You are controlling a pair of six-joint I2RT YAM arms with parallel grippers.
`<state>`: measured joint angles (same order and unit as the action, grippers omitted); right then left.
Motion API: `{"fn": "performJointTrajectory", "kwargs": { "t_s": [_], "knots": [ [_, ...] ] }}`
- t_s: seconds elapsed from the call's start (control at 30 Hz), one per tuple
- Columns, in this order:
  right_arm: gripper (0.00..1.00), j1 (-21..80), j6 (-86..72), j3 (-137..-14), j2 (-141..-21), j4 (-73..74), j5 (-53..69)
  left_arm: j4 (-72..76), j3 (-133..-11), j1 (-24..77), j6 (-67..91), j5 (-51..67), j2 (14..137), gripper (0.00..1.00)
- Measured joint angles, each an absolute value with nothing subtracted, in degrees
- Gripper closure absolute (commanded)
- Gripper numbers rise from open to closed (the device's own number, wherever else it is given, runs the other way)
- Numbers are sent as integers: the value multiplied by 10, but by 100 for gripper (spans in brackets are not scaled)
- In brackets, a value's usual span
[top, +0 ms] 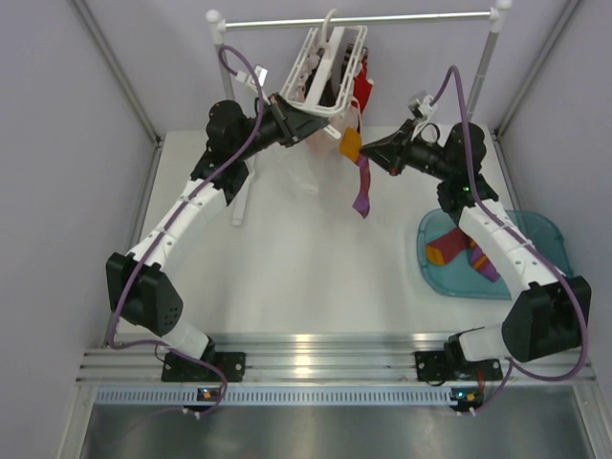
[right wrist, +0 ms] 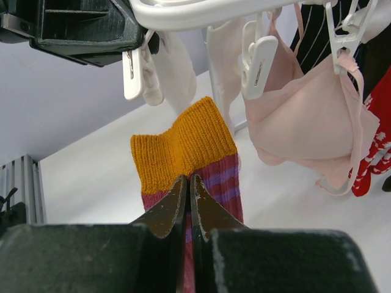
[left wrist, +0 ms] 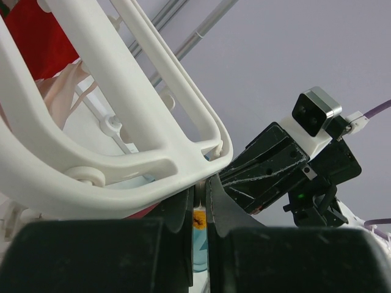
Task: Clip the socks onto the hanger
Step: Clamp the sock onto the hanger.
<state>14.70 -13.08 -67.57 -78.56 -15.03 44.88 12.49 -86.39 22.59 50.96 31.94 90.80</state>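
Clearly, the white table [top: 316,277] carries a rail [top: 382,19] along its far edge and a blue tray [top: 547,231] of socks [top: 449,251] by its right edge. The hanger [top: 330,72] hangs tilted from that rail. There the left gripper [left wrist: 200,189] is clamped on one of the hanger's clips, while the right gripper [right wrist: 188,183] is pinched tight on an orange-cuffed striped sock [right wrist: 183,143] just beneath the clips [right wrist: 259,64].

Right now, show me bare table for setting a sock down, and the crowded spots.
Free: the white table between the two arms, from under the hanging striped sock to the near edge. Crowded: at the hanger, where left gripper and right gripper meet; the blue tray holds socks.
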Motion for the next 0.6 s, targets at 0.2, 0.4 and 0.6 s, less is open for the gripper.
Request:
{"fn": "performJointTrajectory", "kwargs": {
  "t_s": [0.2,0.4,0.6],
  "knots": [
    [100,157,-131,-691,-797,-150,448,125,-864,226,509,320,910,100],
    [100,161,-131,-706,-798,-154,448,125,-864,226,509,320,914,100],
    [100,161,-131,-707,-798,-154,450,125,-864,226,509,320,915,100]
  ]
}}
